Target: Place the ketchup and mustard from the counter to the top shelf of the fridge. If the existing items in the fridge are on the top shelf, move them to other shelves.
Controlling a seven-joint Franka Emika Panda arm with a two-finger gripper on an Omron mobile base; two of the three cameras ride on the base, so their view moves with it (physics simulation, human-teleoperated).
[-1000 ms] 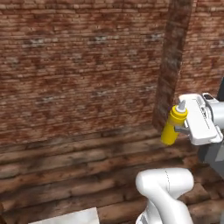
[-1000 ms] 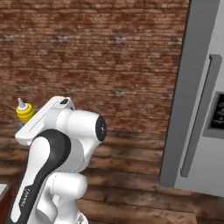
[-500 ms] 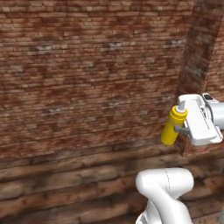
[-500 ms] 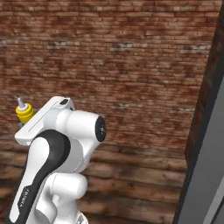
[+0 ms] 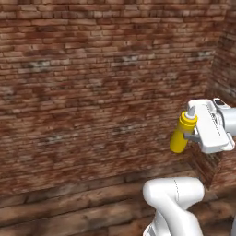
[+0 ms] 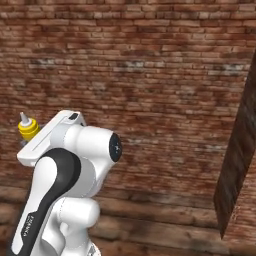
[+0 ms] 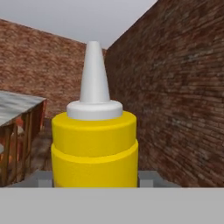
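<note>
Yellow plastic with a white cone nozzle: the mustard (image 5: 180, 136) is off the counter and up in the air, clamped in the end effector (image 5: 192, 137), whose two fingers press on its sides. In the left base view it leans a little, nozzle up and toward the white hand, body slanting down and away, in front of the brick wall (image 5: 92, 83). In the right base view just its yellow cap and nozzle (image 6: 27, 127) peek out past the white hand, at the left of the arm (image 6: 60, 185). From the hand view the mustard (image 7: 94, 144) stands close and upright, a grey fingertip (image 7: 148, 178) at either side of its lower part. Behind it brick walls meet in a corner, and a wooden floor (image 5: 83, 212) runs along the wall's foot.
</note>
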